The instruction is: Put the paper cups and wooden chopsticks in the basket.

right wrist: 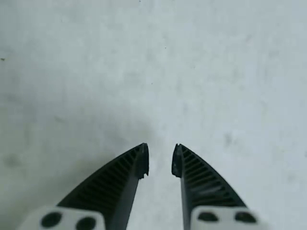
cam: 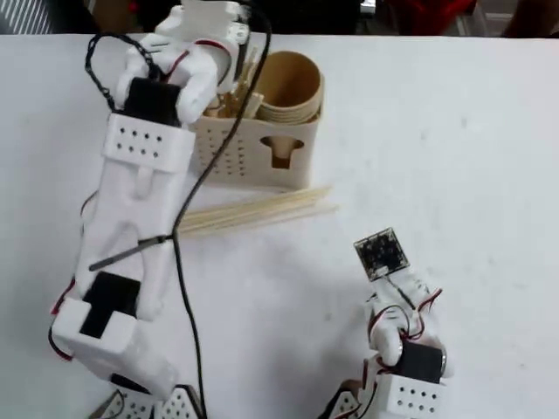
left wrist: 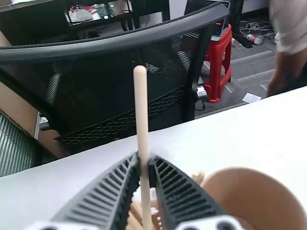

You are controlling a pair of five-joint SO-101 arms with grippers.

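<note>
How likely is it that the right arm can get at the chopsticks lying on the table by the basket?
Probably yes: the loose chopsticks lie in the open in front of the basket, only bare table separates them from the right claw, which is open.

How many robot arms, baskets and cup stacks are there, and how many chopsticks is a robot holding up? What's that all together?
Robot arms: 2, the left arm and the right arm
Basket: 1
Stack of paper cups: 1
Chopstick held in the left gripper: 1
Total: 5
</note>
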